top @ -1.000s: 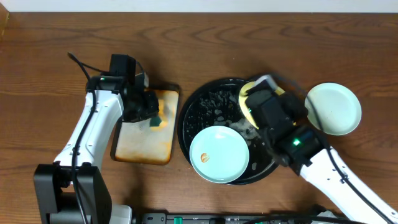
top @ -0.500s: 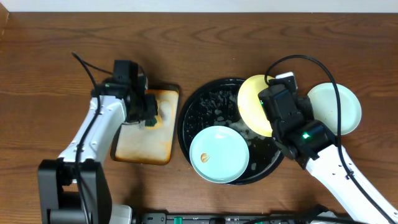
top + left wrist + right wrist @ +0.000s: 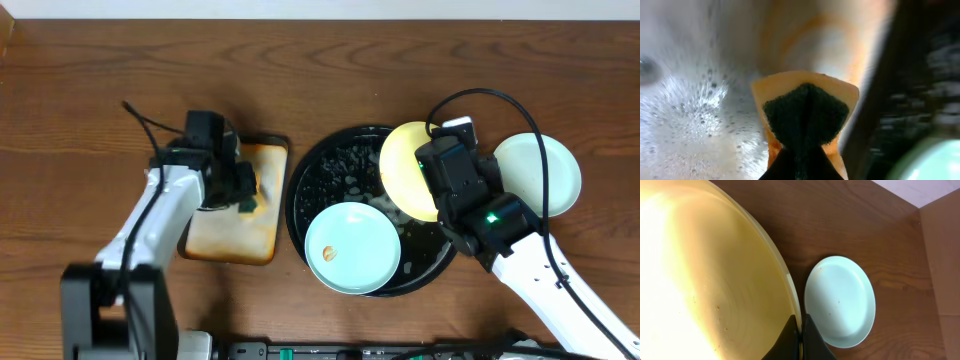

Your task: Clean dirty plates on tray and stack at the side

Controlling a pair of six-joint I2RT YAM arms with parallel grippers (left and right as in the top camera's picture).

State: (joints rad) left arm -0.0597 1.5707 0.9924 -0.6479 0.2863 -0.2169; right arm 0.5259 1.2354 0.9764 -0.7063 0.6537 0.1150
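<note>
The right claw is pinching the rim of the yellow plate and holding it tilted above the far right part of the round black tray; in the right wrist view the claw's two fingers are closing on the plate's edge, and a few faint orange specks are showing on its face. The left claw is hanging over the rectangular orange-stained tray, which is lying on the tabletop just to the left of the black tray. In the left wrist view that claw is clamping a sponge, its dark green scouring face turned toward the camera, with soapy foam spreading on the stained tray beneath it. One mint-green plate is sitting on the near side of the black tray with a small orange smear at its centre, so it is looking unwashed. A second mint-green plate is lying alone on the tabletop to the right, well clear of the black tray, and is looking nearly spotless, so it is probably serving as the start of the stack. By that reading about a third of the job is done: the yellow plate is being presented for wiping or is awaiting transfer, though the sponge is well apart from it, and the smeared plate is waiting its turn before both are joining the pile at the side.
</note>
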